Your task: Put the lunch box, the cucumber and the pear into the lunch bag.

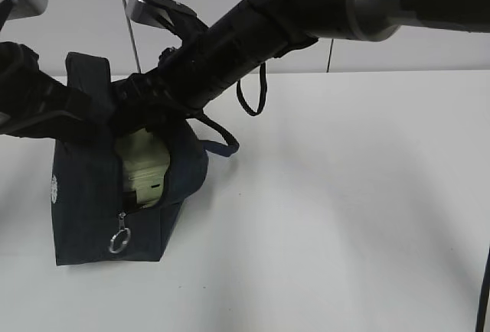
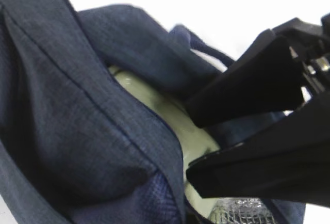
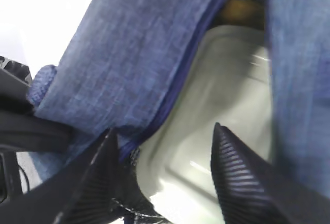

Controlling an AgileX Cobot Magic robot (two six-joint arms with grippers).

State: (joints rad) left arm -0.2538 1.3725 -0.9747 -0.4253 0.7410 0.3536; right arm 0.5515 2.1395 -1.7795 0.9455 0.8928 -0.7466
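The lunch box (image 1: 144,170) sits inside the lunch bag (image 1: 84,209), its pale green lid showing through the open front slit of the bag in the exterior view. In my right wrist view the lid (image 3: 216,115) fills the opening between the two navy fabric walls, and a small orange-brown patch (image 3: 240,10) lies beyond its far edge, deep in the bag; I cannot tell what it is. The cucumber is not visible in any view.

The lunch bag stands upright on the white table (image 1: 344,217), at the left of the exterior view. Its silver ring zip pull (image 1: 119,240) hangs low on the front face, below the opening. A padded loop handle (image 1: 222,144) trails off to the right side of the bag.

My right tool (image 3: 165,175) is at the mouth of the bag, fingers spread apart, with the lid seen in the gap between them; one finger (image 3: 90,182) rests against the fabric edge. It grips nothing that I can see.

My left tool (image 2: 242,131) is at the upper edge of the bag, its two dark fingers set narrowly with navy fabric running between them; whether the fabric is actually clamped, I cannot tell
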